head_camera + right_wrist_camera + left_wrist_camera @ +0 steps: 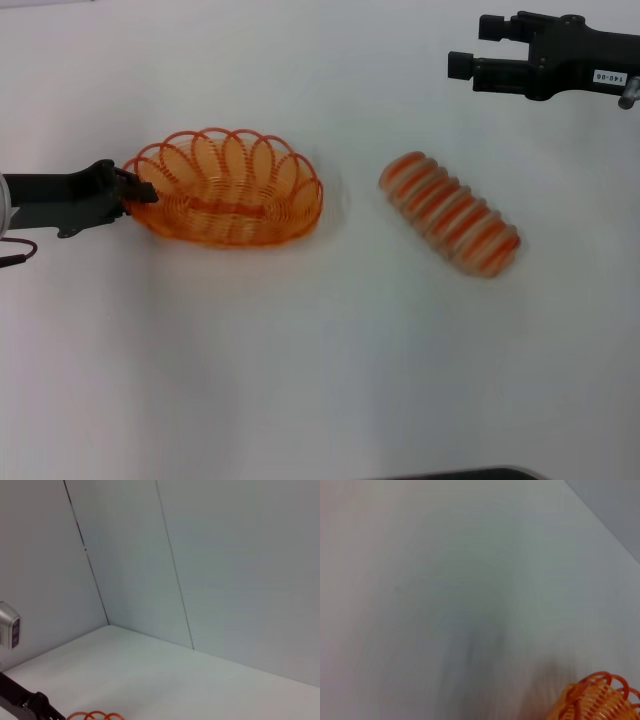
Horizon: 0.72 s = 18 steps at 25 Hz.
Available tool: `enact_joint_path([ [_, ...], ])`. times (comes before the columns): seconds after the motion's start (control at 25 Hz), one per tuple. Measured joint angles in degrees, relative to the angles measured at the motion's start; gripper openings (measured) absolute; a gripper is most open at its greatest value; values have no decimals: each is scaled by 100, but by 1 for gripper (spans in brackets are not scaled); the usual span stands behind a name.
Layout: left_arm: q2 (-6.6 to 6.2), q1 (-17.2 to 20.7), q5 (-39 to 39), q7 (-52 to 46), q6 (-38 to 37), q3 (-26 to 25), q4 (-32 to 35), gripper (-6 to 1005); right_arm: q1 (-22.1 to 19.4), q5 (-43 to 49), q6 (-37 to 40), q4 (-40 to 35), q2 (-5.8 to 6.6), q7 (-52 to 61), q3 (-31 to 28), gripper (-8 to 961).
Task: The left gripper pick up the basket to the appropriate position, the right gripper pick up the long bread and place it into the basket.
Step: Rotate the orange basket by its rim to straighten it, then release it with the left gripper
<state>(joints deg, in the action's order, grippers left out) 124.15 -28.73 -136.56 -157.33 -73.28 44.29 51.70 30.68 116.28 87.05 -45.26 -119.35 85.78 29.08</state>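
1. Left gripper point(143, 189): clamped on the left end of the basket point(228, 190), on the white table point(300, 350).
2. Right gripper point(463, 46): fingers spread wide, holding nothing, up high at the far right.
3. Long bread point(451, 213): lying slanted on the table, right of the basket, apart from it.

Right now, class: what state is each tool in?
Left gripper: at the basket rim, shut on it.
Right gripper: open, empty, away from the long bread.
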Motion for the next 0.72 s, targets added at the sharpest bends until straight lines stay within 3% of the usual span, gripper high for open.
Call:
enact_joint_path([
  [0.28,5,29,-2,5,-64,9,137,248,-2,-18,5,0,0,24,48,839],
  [0.72,-7,83,-37,10,-220,9,309,547,23,-28,-23,0,-9,28,55,838],
])
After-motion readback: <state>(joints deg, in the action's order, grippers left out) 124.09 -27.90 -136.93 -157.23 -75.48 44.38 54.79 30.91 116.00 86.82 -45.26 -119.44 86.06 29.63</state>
